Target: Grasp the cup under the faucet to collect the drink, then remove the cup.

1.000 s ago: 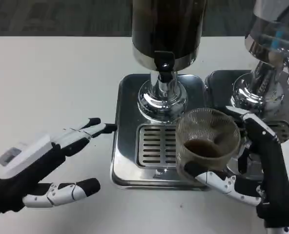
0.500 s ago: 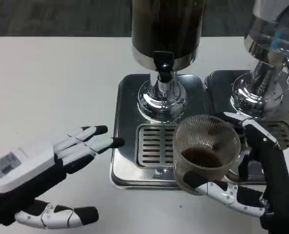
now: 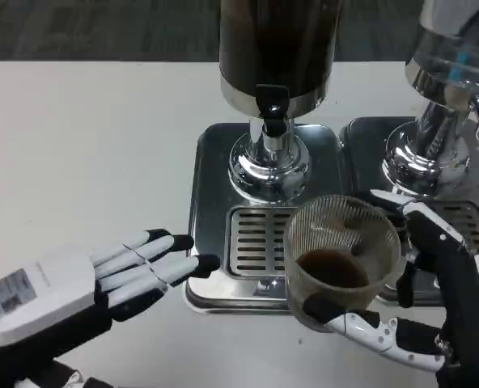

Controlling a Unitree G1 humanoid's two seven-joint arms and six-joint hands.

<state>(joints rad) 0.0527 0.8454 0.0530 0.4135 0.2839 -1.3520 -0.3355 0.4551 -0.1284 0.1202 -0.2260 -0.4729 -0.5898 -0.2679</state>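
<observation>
Across the white table (image 3: pixel 86 137), the biggest thing is the drink dispenser (image 3: pixel 276 56) at the far centre, its dark tank standing on a chrome foot, with a black faucet (image 3: pixel 273 109) jutting toward the near side. A second dispenser (image 3: pixel 450 89), chrome and clear, stands just to its right at the picture's edge. Under the first lies a steel drip tray (image 3: pixel 211 242) with a slotted grate (image 3: pixel 256 241), set where it would catch spills below the spout.

Next in size, the left hand (image 3: pixel 102 283) is held in the air at the near left, palm down, fingers straight and slightly apart, empty, with its dark fingertips just reaching the tray's near left corner. It is moving and turning, perhaps ready to steady the tray.

At the near right, the right hand (image 3: pixel 421 299) grasps the cup (image 3: pixel 342 252), one finger curled around its near side and the rest of the hand behind it on the right. The cup is clear and ribbed, upright, with a little dark drink in the bottom. It sits over the tray's near right part, nearer than the faucet rather than directly beneath it, so I judge the filling done and the removal under way. Keeping it level matters, since it is open-topped.
</observation>
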